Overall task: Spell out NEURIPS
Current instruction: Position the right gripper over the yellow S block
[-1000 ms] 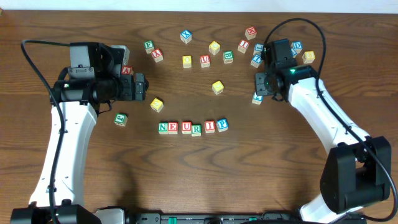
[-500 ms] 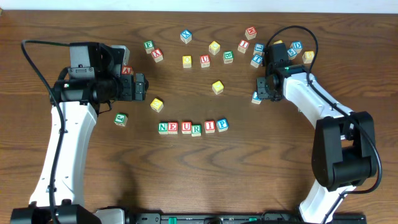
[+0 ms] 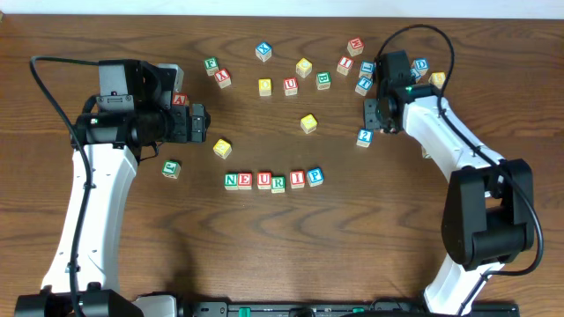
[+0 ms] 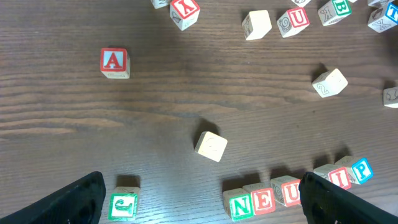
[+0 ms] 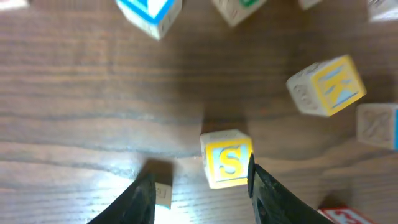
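Note:
A row of letter blocks (image 3: 271,180) reading N E U R I P lies at mid-table; it also shows in the left wrist view (image 4: 292,186). A yellow-framed S block (image 5: 227,158) lies on the table between my right gripper's (image 5: 202,196) open fingers, close to the right finger, not gripped. In the overhead view the right gripper (image 3: 376,114) hovers just above a blue-topped block (image 3: 364,136), which is not that S block. My left gripper (image 3: 201,123) is open and empty, well left of the row (image 4: 208,205).
Loose blocks are scattered along the back: X (image 3: 263,51), a red A (image 3: 180,99), a K block (image 5: 326,87), and several near the right gripper (image 3: 362,84). A yellow block (image 3: 308,123) and another (image 3: 222,148) lie above the row. A green block (image 3: 171,168) sits left.
My right gripper has come down closer to the table. The left arm and the letter row have not moved.

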`<state>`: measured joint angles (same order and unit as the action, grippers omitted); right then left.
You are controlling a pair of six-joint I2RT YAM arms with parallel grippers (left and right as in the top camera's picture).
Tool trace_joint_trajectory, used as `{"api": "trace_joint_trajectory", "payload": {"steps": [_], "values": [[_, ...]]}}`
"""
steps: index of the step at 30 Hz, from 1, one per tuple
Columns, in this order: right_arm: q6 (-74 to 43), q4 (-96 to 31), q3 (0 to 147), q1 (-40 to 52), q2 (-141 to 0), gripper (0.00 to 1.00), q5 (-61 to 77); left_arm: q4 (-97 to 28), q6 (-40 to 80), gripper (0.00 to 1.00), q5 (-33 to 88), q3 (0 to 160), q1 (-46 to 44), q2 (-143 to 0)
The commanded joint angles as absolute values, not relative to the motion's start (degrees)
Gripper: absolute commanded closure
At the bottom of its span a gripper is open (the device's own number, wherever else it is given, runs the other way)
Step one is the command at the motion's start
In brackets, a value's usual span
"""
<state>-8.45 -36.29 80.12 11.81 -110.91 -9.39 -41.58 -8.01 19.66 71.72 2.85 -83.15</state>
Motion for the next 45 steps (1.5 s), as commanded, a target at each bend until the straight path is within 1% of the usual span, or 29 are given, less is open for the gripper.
{"api": "trace_joint_trajectory", "payload": {"steps": [1,6,13,17,25,30,45], "values": [[-7.62,-36.64,81.89,11.6,-111.0,0.57,-12.23,-41.56,-9.19,0.02,20.51,72.99,2.98,-83.22],[-6.85,-36.91,81.82,11.55,-111.28,0.57,-12.29,-41.56,-9.19,0.02,20.51,72.99,2.98,-83.22],[-2.81,-36.84,81.82,10.11,-111.79,0.57,-11.31,-41.58,-9.19,0.02,20.51,72.99,2.98,-83.22],[-1.43,-37.15,81.82,8.51,-111.81,0.59,-8.14,-41.56,-9.19,0.02,20.51,72.99,2.98,-83.22],[-1.17,-38.22,81.8,7.46,-112.03,0.58,-6.39,-41.56,-9.19,0.02,20.51,72.99,2.98,-83.22],[-0.75,-38.52,81.8,7.77,-113.6,0.59,-0.4,-41.58,-9.19,0.02,20.51,72.99,2.98,-83.22],[-0.8,-38.57,81.76,7.97,-115.11,0.6,-1.65,-41.56,-9.19,0.02,20.51,72.99,2.98,-83.22]]}}
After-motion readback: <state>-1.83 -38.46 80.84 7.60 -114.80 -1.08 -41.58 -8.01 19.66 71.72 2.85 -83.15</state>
